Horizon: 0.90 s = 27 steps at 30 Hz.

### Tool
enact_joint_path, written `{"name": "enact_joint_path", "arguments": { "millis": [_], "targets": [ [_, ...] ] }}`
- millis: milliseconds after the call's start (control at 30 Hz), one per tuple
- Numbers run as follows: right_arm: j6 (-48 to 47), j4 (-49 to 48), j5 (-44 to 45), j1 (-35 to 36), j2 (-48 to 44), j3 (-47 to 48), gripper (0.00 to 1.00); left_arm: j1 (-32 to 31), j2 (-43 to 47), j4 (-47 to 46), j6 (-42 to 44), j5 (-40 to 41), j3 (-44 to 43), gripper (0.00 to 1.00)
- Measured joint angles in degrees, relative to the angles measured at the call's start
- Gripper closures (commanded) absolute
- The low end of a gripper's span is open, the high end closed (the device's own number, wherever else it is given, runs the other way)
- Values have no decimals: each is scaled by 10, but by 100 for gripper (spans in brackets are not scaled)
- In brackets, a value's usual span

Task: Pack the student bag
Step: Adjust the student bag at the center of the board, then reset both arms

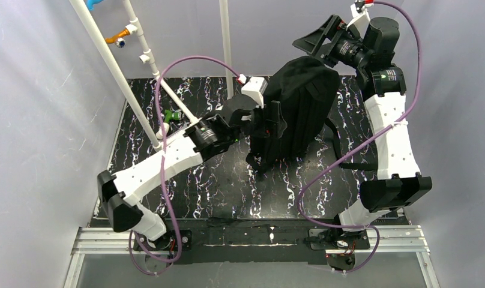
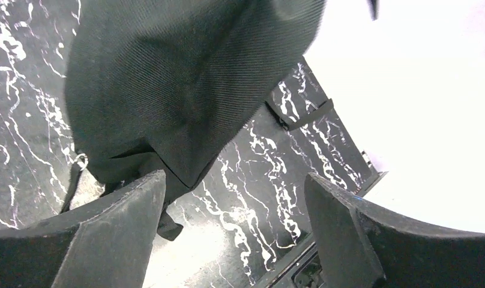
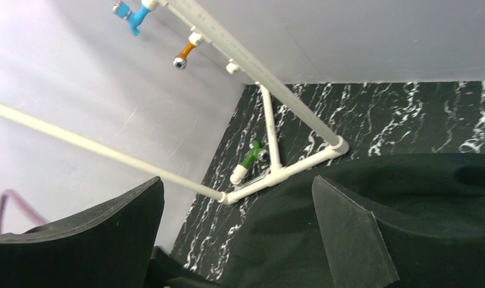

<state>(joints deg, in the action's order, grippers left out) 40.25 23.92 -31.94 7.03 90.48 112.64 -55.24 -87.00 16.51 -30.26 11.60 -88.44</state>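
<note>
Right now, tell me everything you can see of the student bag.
The student bag is black woven fabric, soft and slumped, standing roughly upright on the marbled table. Thin straps trail off to its right. The left pincer is open beside its left side, gripping nothing; whether they touch is unclear.

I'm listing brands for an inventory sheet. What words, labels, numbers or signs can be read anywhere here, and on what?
No text can be read in any view.
Large black fabric backpack: plain cloth, no logo or tag showing.
White plastic pipe frame with a blue fitting, an orange fitting and a green fitting: faint printed markings on the pipe, not readable.
Black white-veined tabletop: pattern only.
</note>
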Motion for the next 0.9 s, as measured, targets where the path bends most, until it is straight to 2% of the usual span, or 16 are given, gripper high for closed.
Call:
{"name": "enact_joint_path", "arguments": {
  "millis": [133,267,467,667,767,900],
  "targets": [
    [-27,11,48,-2,-14,2,0,0,54,17,30,-2,0,10],
    [-82,40,146,-3,-56,2,0,0,110,48,93,-2,-10,2],
    [-170,21,368,-3,-213,-67,0,0,240,57,231,10,-38,2],
    [-226,-14,529,-4,-321,-81,0,0,353,46,324,17,-78,2],
    [-240,-19,575,-6,-328,-69,0,0,390,43,352,29,-82,2],
    [-245,-7,591,-6,-313,-66,0,0,415,41,384,58,-75,2]
  ]
}}
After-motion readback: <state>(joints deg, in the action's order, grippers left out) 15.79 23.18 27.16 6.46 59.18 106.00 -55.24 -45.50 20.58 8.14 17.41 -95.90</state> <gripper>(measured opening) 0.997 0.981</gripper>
